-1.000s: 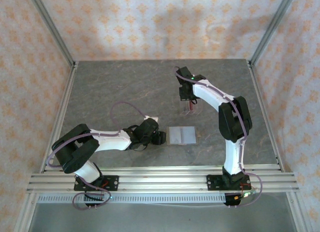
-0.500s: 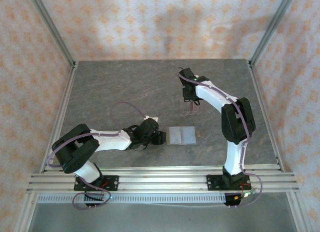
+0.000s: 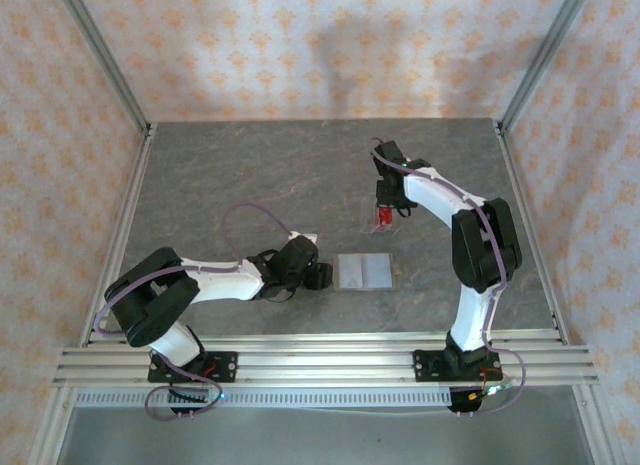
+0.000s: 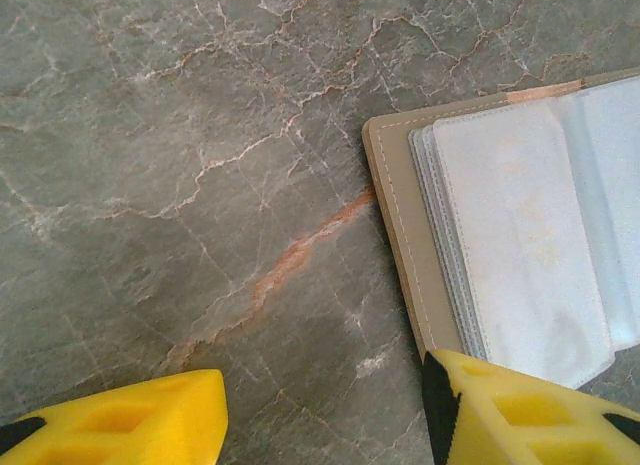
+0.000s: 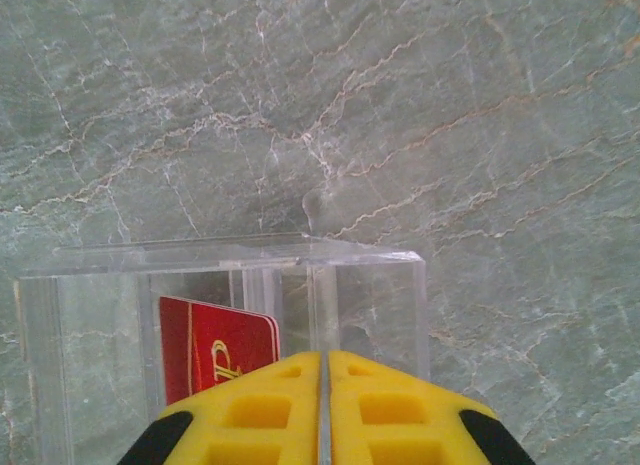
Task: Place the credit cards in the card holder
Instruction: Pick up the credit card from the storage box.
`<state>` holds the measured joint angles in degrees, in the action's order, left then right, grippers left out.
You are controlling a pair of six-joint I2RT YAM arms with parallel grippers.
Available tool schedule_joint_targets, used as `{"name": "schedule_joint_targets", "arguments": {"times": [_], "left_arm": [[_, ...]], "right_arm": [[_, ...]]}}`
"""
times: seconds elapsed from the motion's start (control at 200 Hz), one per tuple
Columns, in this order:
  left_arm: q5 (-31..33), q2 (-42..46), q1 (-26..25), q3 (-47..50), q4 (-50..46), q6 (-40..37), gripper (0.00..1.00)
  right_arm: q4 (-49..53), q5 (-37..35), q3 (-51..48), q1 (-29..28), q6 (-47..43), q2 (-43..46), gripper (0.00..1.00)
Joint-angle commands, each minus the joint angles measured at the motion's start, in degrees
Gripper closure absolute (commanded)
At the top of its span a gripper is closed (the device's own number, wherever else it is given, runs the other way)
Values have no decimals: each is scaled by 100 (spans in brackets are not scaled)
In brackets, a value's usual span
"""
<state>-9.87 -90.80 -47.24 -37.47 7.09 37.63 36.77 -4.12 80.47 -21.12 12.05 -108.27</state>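
The small flat tan-brown folding card holder (image 3: 363,271) lies open on the grey marbled table (image 3: 250,185), its frosted clear sleeves (image 4: 520,245) facing up. No card can be seen in any of them. A small red plastic credit card (image 5: 215,350) stands upright in a clear slotted plastic rack (image 5: 365,305), which sits on the far side of the card holder, a little apart from it. By this layout the task looks to be at an early stage. Nothing is loaded yet, and the red credit card has yet to be lifted out, carried to the card holder and slid into a sleeve. Whether more cards wait in the rack cannot be told from these views.

The right gripper (image 5: 323,405) hangs over the rack beyond the card holder. Its yellow fingers (image 5: 250,410) are pressed together with only a hairline slit between them. The red credit card stands beside them, not between them. Whether a thin card sits edge-on in that slit cannot be told.

The left gripper (image 4: 322,385) is at the card holder's left edge, low over the table. Its yellow fingers (image 4: 130,425) are spread well apart with bare table between them, and they hold nothing. One finger lies over the card holder's near left corner. Whether it presses on the cover or hovers just above it cannot be told.
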Motion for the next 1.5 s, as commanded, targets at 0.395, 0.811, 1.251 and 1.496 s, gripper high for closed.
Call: {"name": "schedule_joint_targets", "arguments": {"times": [0.395, 0.811, 1.251, 1.496], "left_arm": [[-92, -370, 27, -92, 131, 52, 43], [-88, -343, 29, -109, 91, 43, 43], [-86, -421, 30, -146, 88, 52, 42], [-96, -458, 29, -149, 99, 52, 42]], "right_arm": [[-434, 782, -303, 132, 261, 426, 81], [-583, 1141, -402, 141, 314, 334, 79], [-1063, 2019, -655, 142, 174, 570, 72], [-1166, 2291, -681, 139, 155, 627, 65]]}}
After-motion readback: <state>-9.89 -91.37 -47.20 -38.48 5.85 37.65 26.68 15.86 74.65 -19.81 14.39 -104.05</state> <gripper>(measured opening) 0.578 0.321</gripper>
